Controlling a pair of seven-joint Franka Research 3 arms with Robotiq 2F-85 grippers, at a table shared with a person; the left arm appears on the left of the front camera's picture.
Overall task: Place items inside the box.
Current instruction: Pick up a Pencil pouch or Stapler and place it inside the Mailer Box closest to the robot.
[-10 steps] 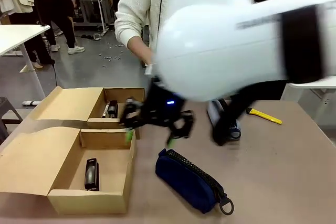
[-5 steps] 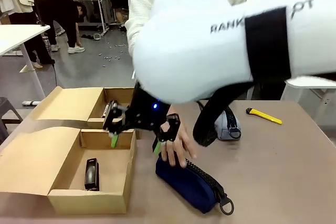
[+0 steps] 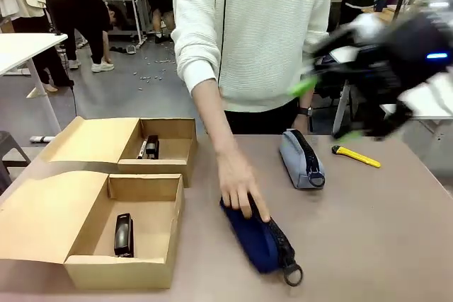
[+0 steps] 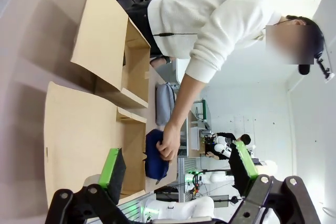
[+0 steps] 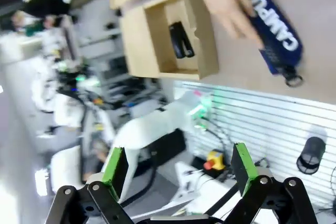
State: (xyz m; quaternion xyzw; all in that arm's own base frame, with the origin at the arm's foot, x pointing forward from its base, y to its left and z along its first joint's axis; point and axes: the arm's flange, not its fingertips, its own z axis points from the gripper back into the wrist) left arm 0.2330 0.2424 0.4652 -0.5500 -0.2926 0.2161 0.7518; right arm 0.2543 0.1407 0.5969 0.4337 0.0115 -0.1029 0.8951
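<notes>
Front view: a brown table (image 3: pixel 375 231) is seen in a busy workshop. An open cardboard box (image 3: pixel 159 274) stands at the near left with a 2nd box (image 3: pixel 170 167) behind it. The small black stapler (image 3: pixel 123 235) lies in the nearer one. The right arm, which filled the picture a moment earlier, is now drawn back. The right gripper (image 3: pixel 325 111) is raised at the right, jaws wide and empty, well apart from the navy blue zip pouch (image 3: pixel 258 238), which is pressed by the person's hand (image 3: pixel 241 187).

Left wrist view: the left gripper (image 4: pixel 177 163) is spread wide and empty, with the pouch far beyond.

Right wrist view: the jaws are wide and nothing is held. Pouch and stapler are seen far off.

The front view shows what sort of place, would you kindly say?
Probably a robotics lab or workshop: a robot arm at the right, more worktables behind, and small bits strewn on the grey floor.
</notes>
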